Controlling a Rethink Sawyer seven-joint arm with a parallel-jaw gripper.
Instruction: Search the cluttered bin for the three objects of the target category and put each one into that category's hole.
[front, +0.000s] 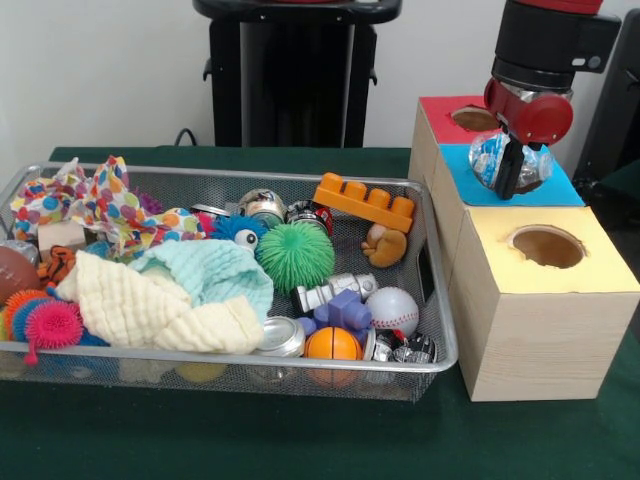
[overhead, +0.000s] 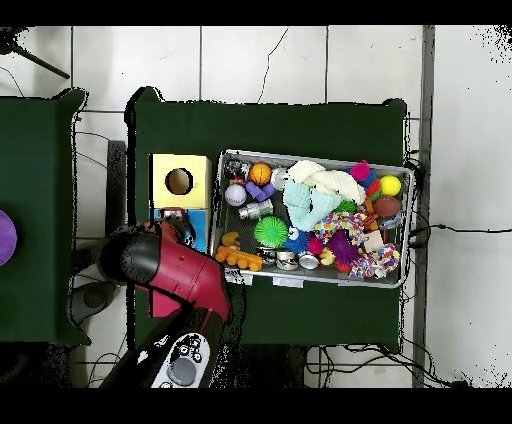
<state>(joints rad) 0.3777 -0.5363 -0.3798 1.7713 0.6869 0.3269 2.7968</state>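
Hovering over the blue-topped box (front: 515, 185): pincer (front: 512, 175) clamped on a crumpled clear plastic bottle, blue hole hidden beneath it. Judged mid-delivery, drop pending. Below and beside, the wire bin (front: 440, 340) holds cans (front: 281, 337), apparently still to sort.

**No readable text on show**

Nothing legible is turning up in either view. The cans (front: 265, 204) in the wire bin (front: 440, 300) are carrying printed labels, but the print is staying too blurred to read. The wooden boxes (front: 545, 300) beside the bin are showing only coloured tops, no lettering or numbers.
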